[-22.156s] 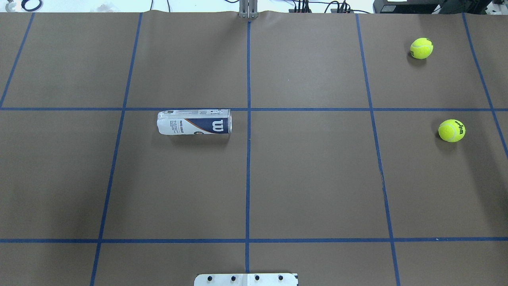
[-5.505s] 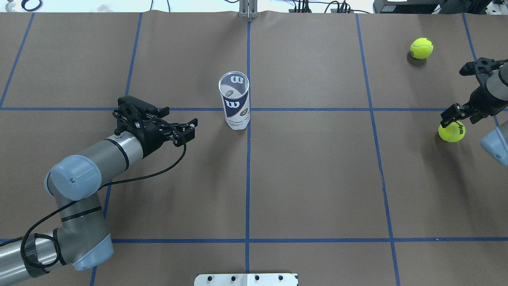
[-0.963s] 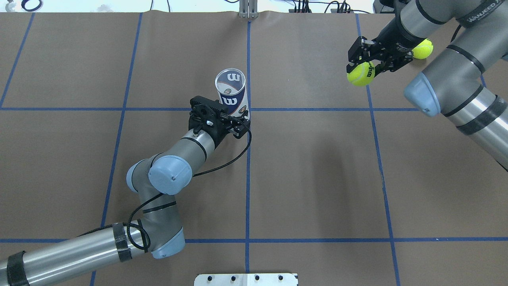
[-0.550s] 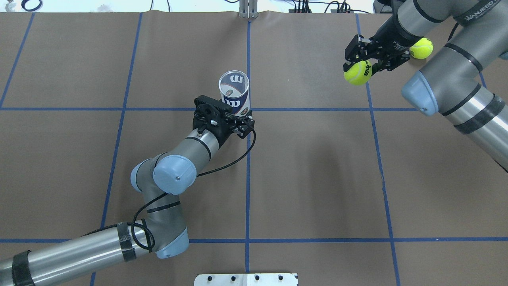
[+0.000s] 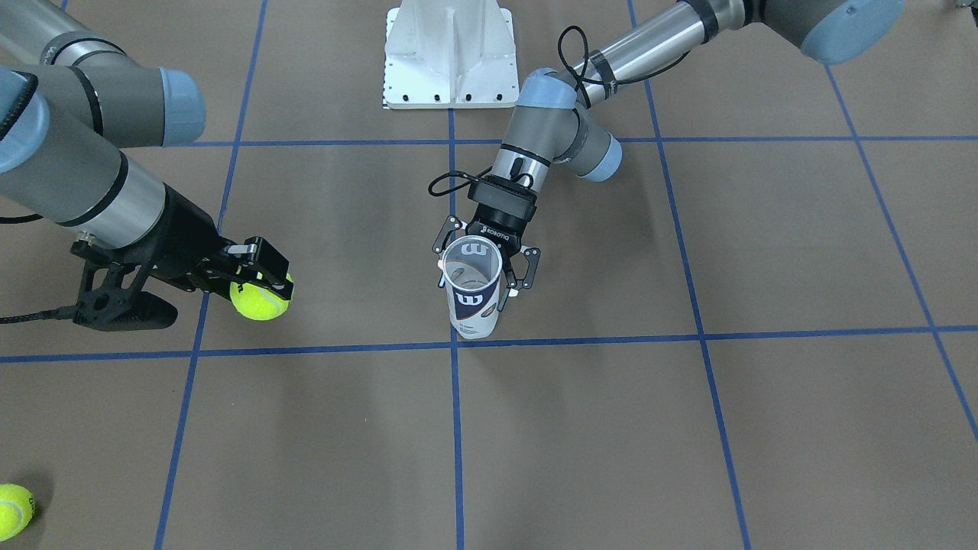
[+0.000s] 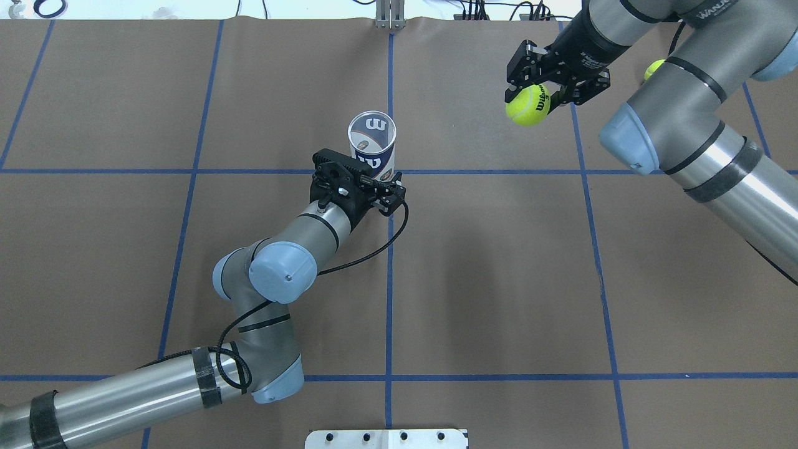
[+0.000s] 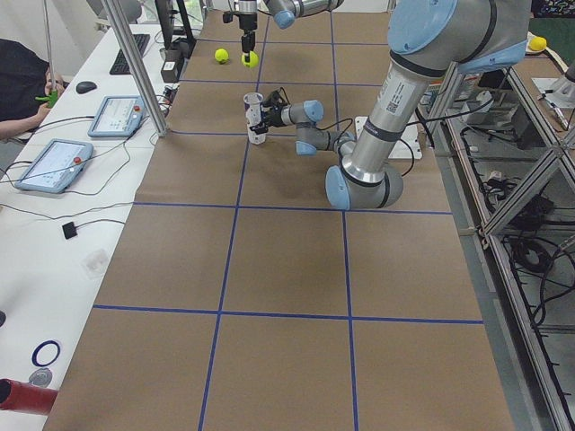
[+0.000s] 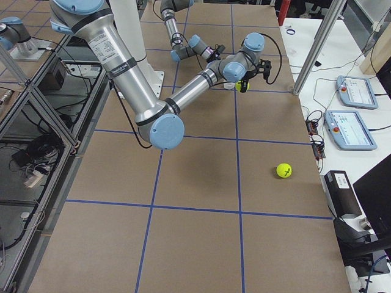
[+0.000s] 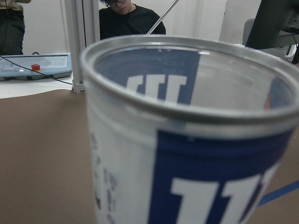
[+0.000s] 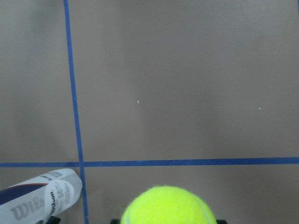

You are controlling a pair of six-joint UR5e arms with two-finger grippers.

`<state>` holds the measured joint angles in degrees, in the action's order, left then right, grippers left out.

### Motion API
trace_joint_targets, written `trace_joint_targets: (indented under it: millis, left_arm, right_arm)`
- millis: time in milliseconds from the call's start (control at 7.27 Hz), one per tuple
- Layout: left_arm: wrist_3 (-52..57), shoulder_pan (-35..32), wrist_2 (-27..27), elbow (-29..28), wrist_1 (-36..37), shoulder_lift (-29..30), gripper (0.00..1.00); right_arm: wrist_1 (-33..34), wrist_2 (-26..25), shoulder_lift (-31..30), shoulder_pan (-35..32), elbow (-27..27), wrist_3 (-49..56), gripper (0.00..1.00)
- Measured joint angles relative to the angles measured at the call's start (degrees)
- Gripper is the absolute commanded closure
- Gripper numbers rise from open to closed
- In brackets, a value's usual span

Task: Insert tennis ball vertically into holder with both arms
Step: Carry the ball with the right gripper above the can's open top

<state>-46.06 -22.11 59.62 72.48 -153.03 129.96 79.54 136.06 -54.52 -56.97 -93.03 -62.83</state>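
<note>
Now the low left claw (image 5: 475, 289) sits open around the upright holder (image 6: 374, 163); the raised right claw (image 6: 533, 98) grips a tennis ball (image 6: 525, 107).

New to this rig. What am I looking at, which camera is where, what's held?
A robot's left arm and right arm work at a table covered in brown paper. Two pictures look down on it, one from behind the robot, one from across the table; two look along it from its ends; two come from cameras on the wrists. The left gripper is open around the holder, an upright open can. The right gripper holds a tennis ball above the table. A second ball lies on the table.
</note>
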Motion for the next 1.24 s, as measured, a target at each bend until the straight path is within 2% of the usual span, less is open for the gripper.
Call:
trace_joint_targets:
  millis: [963, 1239]
  left_arm:
    - [-0.1, -0.3, 0.0, -0.4, 0.0, 0.2, 0.02]
    - [-0.1, -0.4, -0.1, -0.4, 0.0, 0.4, 0.15]
  right_arm:
    - [-0.6, -1.4, 6.8, 4.5, -1.1, -10.9, 1.00]
    - [-0.5, -3.0, 8.8, 6.4, -1.0, -13.2, 1.00]
